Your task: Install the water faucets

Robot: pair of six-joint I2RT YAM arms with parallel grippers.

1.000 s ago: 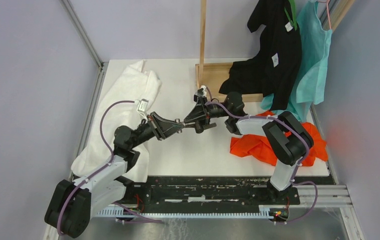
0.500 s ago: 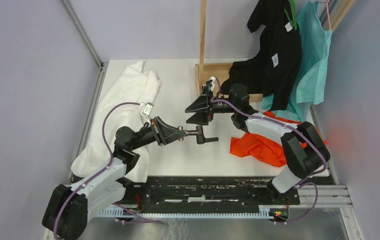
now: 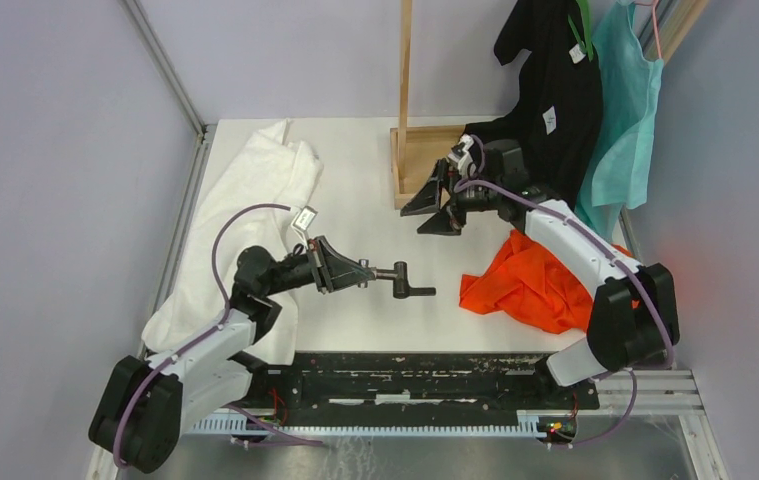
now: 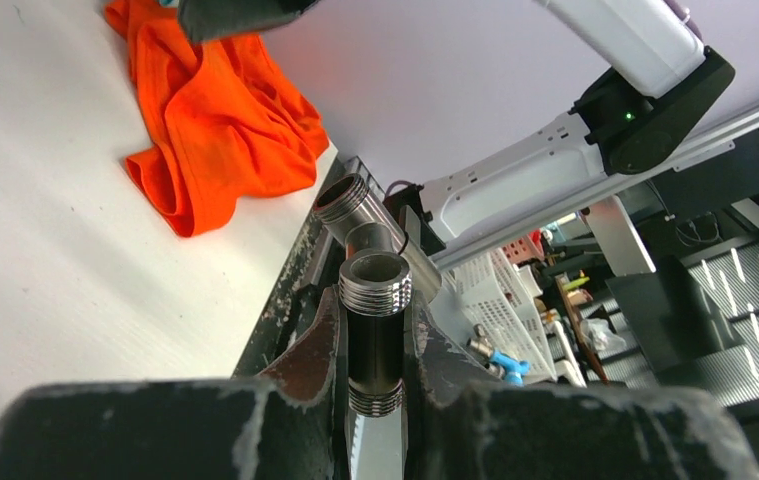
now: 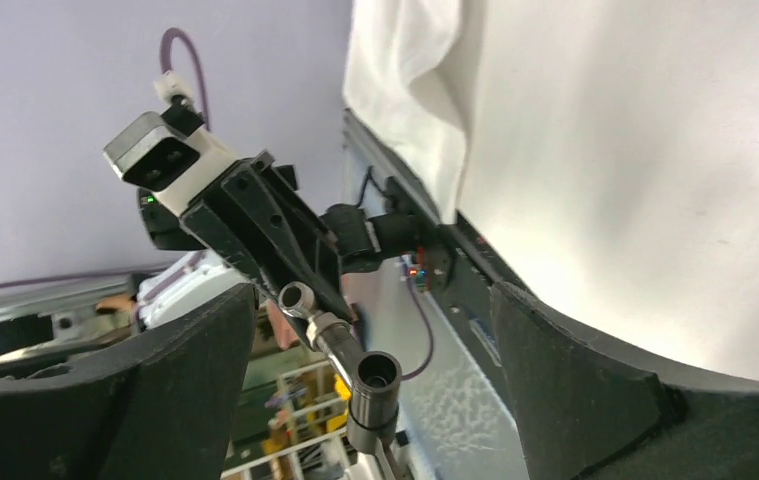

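The water faucets (image 3: 405,280) hang together as one dark T-shaped piece above the white table, about mid-table. My left gripper (image 3: 363,275) is shut on the stem, with the cross piece sticking out to the right. In the left wrist view the threaded pipe (image 4: 376,285) sits clamped between the fingers (image 4: 310,350). My right gripper (image 3: 433,212) stands open and holds nothing, well back and to the right of the faucets, near the wooden stand. Its wrist view shows the faucets (image 5: 373,385) far off between the spread fingers (image 5: 575,380).
A white cloth (image 3: 255,200) lies along the left side and an orange cloth (image 3: 530,285) at the right front. A wooden stand (image 3: 405,100) rises at the back, with black (image 3: 555,90) and teal (image 3: 625,110) garments hanging beside it. A black rail (image 3: 405,370) runs along the near edge.
My right gripper has let go of the faucets, opened wide and drawn back to the right toward the wooden stand. The left gripper keeps its hold and has drifted slightly nearer.
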